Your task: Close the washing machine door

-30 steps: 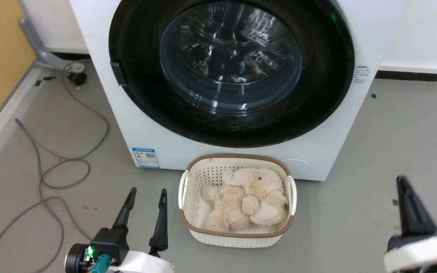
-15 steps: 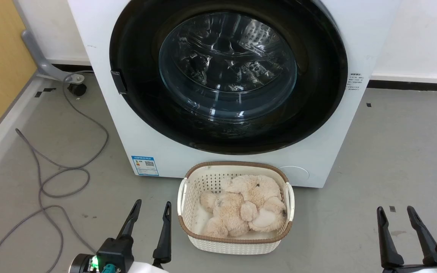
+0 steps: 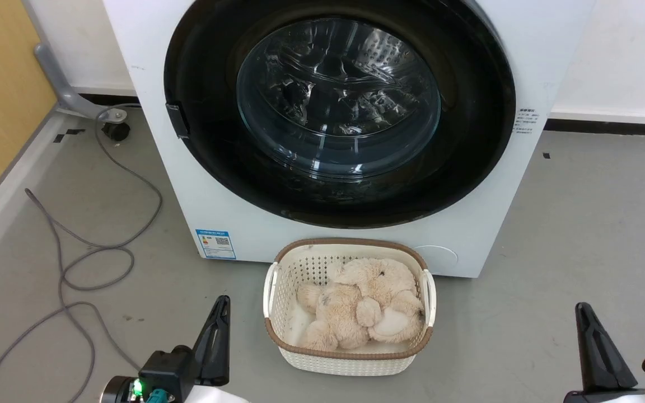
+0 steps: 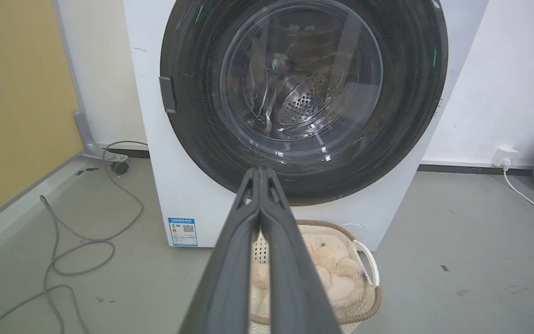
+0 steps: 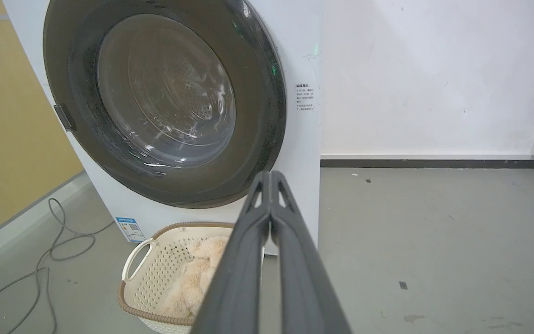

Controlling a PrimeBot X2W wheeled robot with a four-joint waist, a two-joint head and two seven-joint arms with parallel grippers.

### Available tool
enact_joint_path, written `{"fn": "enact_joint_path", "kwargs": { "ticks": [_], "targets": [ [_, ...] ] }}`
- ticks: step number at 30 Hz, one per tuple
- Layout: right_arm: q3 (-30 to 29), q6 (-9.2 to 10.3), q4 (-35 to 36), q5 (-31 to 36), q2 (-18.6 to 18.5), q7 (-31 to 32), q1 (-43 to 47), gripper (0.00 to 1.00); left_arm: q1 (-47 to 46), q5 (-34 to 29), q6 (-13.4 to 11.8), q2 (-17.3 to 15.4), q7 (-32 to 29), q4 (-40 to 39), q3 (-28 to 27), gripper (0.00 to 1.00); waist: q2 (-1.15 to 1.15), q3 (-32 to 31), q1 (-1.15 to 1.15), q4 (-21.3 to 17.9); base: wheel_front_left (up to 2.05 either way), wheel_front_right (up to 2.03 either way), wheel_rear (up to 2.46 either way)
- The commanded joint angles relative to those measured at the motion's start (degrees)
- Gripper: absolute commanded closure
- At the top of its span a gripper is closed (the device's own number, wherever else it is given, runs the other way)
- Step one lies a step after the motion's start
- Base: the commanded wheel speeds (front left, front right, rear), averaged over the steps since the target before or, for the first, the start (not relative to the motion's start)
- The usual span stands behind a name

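Closure is the change: my left gripper [image 3: 223, 303] at seven o'clock and right gripper [image 3: 582, 309] at five, spread half a second ago, are now pinched together, holding nothing. I read the washing machine door [image 3: 339, 112], at twelve o'clock, as flush against the washing machine [image 3: 188, 190], so the task looks finished.

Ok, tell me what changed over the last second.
Both grippers closed on nothing: the left gripper and the right gripper had their fingers apart, and now they are pressed together. The washing machine door stayed closed, and the basket with the plush toy stayed put.
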State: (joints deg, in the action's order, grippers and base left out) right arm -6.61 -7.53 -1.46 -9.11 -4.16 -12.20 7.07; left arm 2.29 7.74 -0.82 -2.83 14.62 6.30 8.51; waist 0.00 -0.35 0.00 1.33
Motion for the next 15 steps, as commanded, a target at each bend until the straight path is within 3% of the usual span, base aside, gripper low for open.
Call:
{"fn": "enact_joint_path", "kwargs": {
  "ticks": [1,15],
  "targets": [
    [0.13,0.00,0.03,0.17,0.02,0.20,-0.13,1.00,-0.04,-0.14,0.01,0.00,-0.23,-0.11,-0.14,1.00,0.00,0.00,0.00,-0.02,0.00,0.00,0.00],
    [0.87,0.01,0.19,1.18,0.17,1.57,-0.92,1.00,-0.29,-1.01,0.11,-0.01,-1.87,-0.82,-1.10,1.00,0.00,0.04,0.00,-0.17,0.00,0.00,0.00]
  ]
}}
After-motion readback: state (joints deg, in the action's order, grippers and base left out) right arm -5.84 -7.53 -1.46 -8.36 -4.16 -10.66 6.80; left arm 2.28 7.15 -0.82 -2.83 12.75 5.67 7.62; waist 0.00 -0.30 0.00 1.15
